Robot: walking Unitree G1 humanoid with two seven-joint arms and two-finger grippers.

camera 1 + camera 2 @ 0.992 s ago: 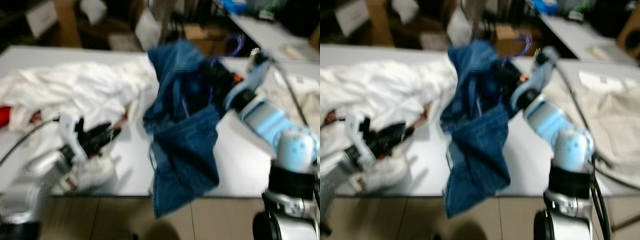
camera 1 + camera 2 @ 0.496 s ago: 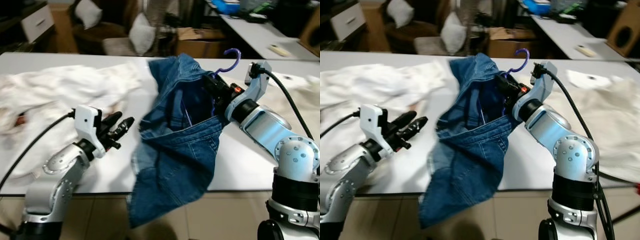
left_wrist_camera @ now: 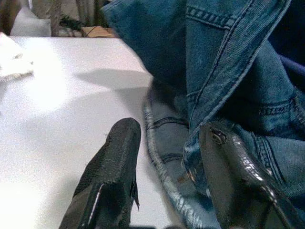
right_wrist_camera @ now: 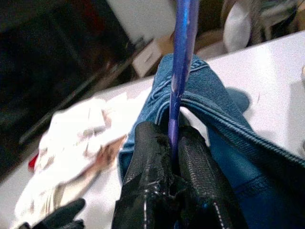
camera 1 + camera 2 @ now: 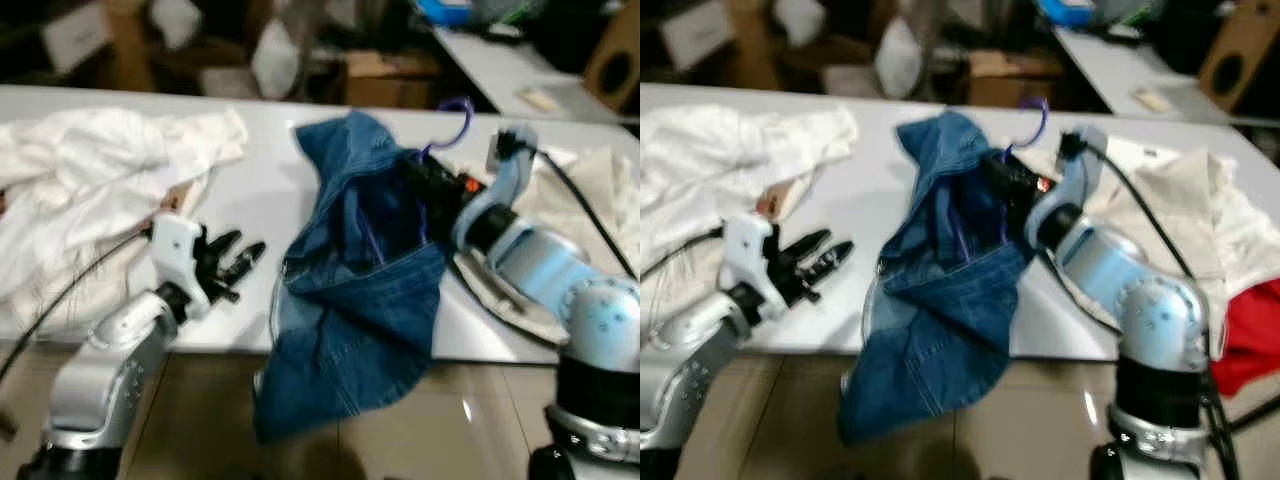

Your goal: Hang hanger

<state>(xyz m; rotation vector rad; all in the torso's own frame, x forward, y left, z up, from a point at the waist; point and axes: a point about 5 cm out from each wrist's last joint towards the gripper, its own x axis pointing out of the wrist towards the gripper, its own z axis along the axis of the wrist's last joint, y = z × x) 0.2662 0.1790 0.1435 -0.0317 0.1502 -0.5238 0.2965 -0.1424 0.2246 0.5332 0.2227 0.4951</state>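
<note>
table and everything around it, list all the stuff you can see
jeans: one, blue denim, hanging on the hanger, held up in the air at the table's front edge
hanger: one, purple, hook sticking up above the jeans
white cloth: one heap, white, on the table's left part
cream cloth: one heap, off-white, on the table's right part
red cloth: one, red, at the far right edge
table: one, white, across the middle
boxes: cardboard brown, blurred, behind the table
left gripper: black fingers, open, above the table's front edge beside the jeans
right gripper: black fingers, shut on the hanger's stem
</note>
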